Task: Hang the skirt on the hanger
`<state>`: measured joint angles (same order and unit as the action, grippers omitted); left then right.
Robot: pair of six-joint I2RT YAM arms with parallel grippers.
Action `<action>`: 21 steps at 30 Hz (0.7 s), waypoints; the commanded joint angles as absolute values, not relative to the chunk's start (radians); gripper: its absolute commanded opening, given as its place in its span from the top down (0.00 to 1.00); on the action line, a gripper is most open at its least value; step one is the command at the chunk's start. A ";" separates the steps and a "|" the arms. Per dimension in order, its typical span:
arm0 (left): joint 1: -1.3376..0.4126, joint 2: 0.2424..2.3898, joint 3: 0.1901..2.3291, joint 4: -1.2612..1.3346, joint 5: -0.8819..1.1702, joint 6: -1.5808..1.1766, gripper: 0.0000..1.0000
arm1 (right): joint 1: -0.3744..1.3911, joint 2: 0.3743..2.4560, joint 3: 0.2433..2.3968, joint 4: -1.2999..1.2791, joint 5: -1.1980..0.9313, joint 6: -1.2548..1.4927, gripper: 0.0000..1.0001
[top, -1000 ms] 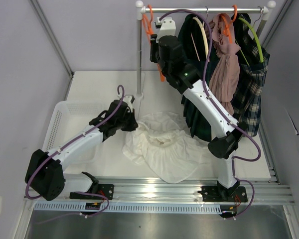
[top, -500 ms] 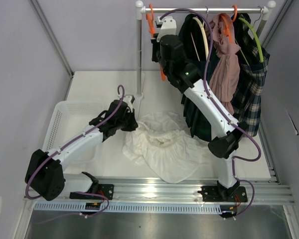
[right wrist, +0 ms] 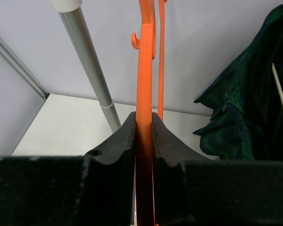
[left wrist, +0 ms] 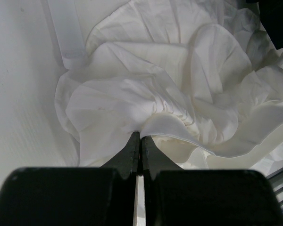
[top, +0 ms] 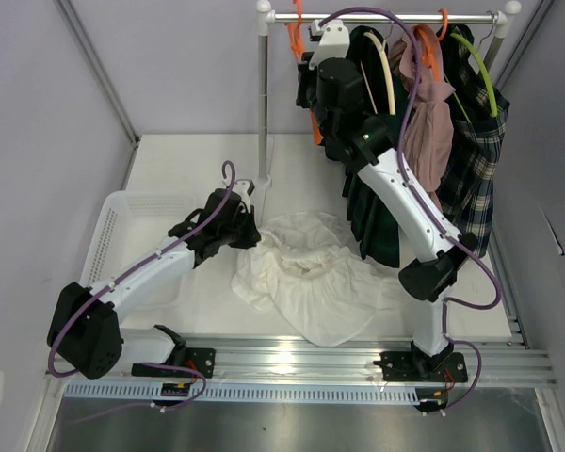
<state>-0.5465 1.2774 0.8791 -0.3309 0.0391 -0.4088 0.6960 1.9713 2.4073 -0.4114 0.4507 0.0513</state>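
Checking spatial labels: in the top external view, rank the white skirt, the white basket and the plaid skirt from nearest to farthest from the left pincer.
1. white skirt: pinched in the left pincer, mid-scene.
2. white basket: just to its left.
3. plaid skirt: hanging at far right.

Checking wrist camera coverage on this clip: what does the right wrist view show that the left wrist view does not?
Only the right wrist view: the right hand shut on the orange hanger. Only the left wrist view: the left hand pinching a fold of the crumpled white skirt. Both: white table, and probably the rack pole and the dark green garment, which the left wrist view catches only as a pale foot and a dark corner.
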 commanded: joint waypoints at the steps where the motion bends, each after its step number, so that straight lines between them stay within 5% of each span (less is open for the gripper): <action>1: -0.538 1.249 0.882 -0.305 0.060 -0.390 0.96 | 0.690 1.885 2.425 -0.331 0.449 0.049 1.00; 21: -0.537 1.264 0.908 -0.313 0.063 -0.394 0.95 | 0.650 1.669 2.102 -0.394 0.379 0.187 1.00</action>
<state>-0.5465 1.2774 0.8791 -0.3313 0.0395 -0.4088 0.6704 1.7535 2.1479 -0.4103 0.4164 0.1318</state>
